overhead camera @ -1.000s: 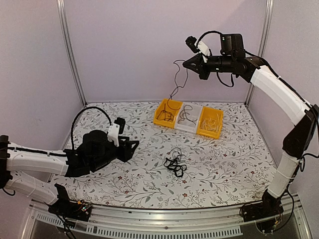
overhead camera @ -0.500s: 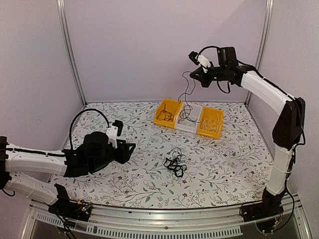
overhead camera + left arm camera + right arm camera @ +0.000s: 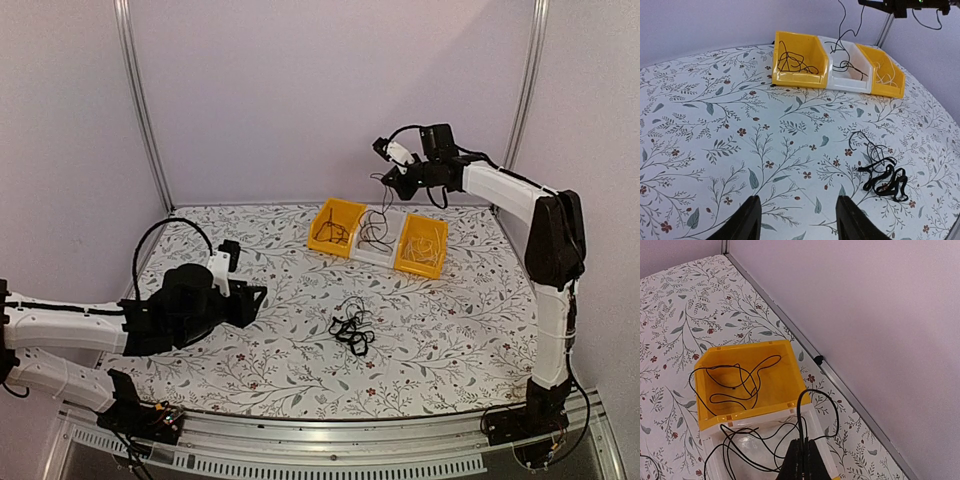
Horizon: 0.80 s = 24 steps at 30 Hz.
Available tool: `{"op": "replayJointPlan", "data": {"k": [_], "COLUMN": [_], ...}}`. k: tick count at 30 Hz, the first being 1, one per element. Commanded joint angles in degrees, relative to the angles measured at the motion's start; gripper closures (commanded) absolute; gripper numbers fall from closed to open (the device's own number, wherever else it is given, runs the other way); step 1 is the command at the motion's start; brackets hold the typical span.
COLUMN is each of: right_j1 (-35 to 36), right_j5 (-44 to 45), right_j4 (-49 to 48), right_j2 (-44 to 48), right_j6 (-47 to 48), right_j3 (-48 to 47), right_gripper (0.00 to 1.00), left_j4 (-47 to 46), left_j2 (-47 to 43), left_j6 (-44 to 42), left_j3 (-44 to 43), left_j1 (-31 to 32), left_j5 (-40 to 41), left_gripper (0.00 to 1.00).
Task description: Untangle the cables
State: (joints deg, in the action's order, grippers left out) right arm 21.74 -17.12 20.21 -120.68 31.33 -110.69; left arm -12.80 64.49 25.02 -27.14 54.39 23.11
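A tangled clump of thin black cables (image 3: 350,330) lies on the flowered table, to the right of the fingers in the left wrist view (image 3: 881,172). My left gripper (image 3: 255,300) hovers low to the clump's left, open with nothing between its fingers (image 3: 797,205). High at the back, my right gripper (image 3: 386,180) is shut on one thin black cable (image 3: 383,202). That strand loops up from the closed tips (image 3: 801,442) and trails down into the white bin (image 3: 755,421), where it piles in coils (image 3: 842,62).
Three bins stand in a row at the back: a yellow bin (image 3: 330,245) holding a black cable (image 3: 735,385), the white bin (image 3: 374,258), and a second yellow bin (image 3: 415,268) with pale wires. Walls and metal posts close the back and sides.
The right gripper has come down and towards the bins with its cable, and more of the strand now lies in the white bin. The left arm has drifted slightly to the left.
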Motion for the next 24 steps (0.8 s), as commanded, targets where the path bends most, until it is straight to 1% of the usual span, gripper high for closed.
{"op": "replayJointPlan", "data": {"k": [1, 5, 18, 24], "right_j1": [-0.6, -0.4, 2.4, 3.4], "right_j5": [1.7, -0.1, 0.0, 3.4], "right_j4": [-0.5, 2.2, 9.2, 9.9], "right_j2": [-3.2, -4.6, -9.6, -11.9], "right_j6": [2.5, 3.5, 5.1, 4.8], "right_j3": [1.7, 3.5, 4.5, 2.6], "right_gripper": [1.00, 1.00, 1.00, 1.00], "left_j4": [1.7, 2.2, 2.3, 2.2], "left_j2": [-0.9, -1.2, -1.2, -1.0], "left_j6": [1.6, 2.6, 3.9, 4.5], "left_j3": [0.9, 1.3, 1.8, 1.8], "left_j1": [0.6, 0.7, 0.7, 0.7], "left_j5": [1.0, 1.1, 1.4, 1.3], "left_gripper": [0.46, 0.46, 0.46, 0.46]}}
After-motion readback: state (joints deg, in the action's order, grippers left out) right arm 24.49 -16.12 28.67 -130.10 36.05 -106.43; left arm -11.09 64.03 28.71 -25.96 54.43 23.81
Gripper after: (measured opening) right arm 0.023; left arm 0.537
